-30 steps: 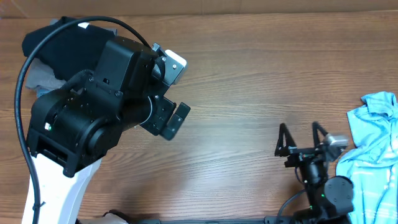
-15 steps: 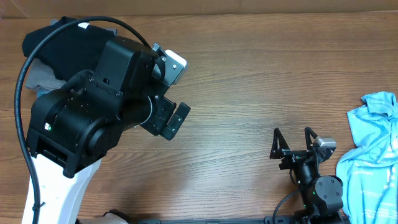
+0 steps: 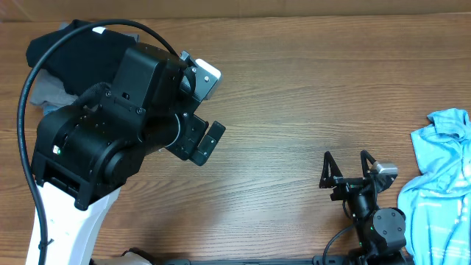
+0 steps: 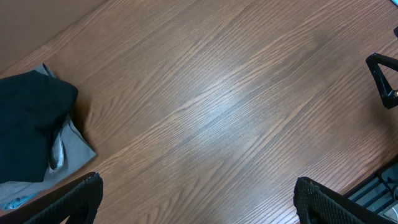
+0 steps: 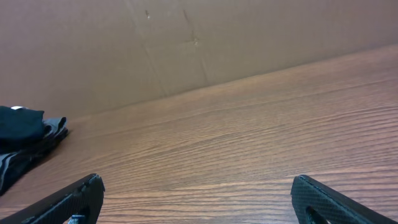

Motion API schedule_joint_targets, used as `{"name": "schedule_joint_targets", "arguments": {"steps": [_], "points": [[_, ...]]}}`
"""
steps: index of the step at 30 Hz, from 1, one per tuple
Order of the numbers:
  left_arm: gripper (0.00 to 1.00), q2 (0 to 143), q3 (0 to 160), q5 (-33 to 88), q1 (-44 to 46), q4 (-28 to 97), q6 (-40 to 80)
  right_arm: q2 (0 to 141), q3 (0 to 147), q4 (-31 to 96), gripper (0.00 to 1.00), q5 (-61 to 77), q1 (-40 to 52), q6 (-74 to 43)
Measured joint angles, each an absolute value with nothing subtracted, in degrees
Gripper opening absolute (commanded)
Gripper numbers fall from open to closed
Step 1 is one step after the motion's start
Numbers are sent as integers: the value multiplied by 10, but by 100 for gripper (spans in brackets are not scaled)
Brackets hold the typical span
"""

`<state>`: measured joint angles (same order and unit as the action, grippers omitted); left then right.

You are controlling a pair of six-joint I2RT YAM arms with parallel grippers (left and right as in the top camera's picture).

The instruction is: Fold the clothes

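The clothes point(image 3: 70, 51), a black garment with a small white bit at its top edge, lie bunched at the table's far left corner on top of a grey garment point(image 3: 50, 90). In the left wrist view the clothes point(image 4: 28, 124) sit at the left edge, well away from my left gripper point(image 4: 199, 200), which hangs high over bare wood, open and empty. The right wrist view shows the clothes point(image 5: 18, 124) far off at the left. My right gripper point(image 3: 344, 166) stands near the front right, open, with only wood between its fingers point(image 5: 198, 190).
A crumpled light blue garment point(image 3: 441, 184) lies at the right edge, just beside the right arm. The left arm's bulky black body point(image 3: 118, 125) hides much of the table's left side from above. A brown wall point(image 5: 186, 43) backs the table.
The right gripper has shifted slightly left and towards the front edge, then held still. The left arm and the garments have not moved.
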<state>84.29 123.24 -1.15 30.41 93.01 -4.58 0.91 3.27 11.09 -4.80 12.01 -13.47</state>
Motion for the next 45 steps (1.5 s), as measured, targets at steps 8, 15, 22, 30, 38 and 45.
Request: {"name": "schedule_joint_targets", "arguments": {"steps": [8,15,22,30,38,45], "points": [[100,840,1230,-17,303,927,-49,9,33,111,100,-48,120,-135],[100,749,1099,-6,229,684,-75,9,33,110,100,-48,120,-135],[100,548,799,45,124,464,-79,9,32,108,100,-47,120,-135],[100,302,474,60,63,324,-79,8,32,107,100,-47,120,-135],[100,106,235,64,44,241,-81,8,32,107,100,-47,120,-135],[100,24,86,67,44,170,-81,8,32,107,100,-47,120,-135]]}}
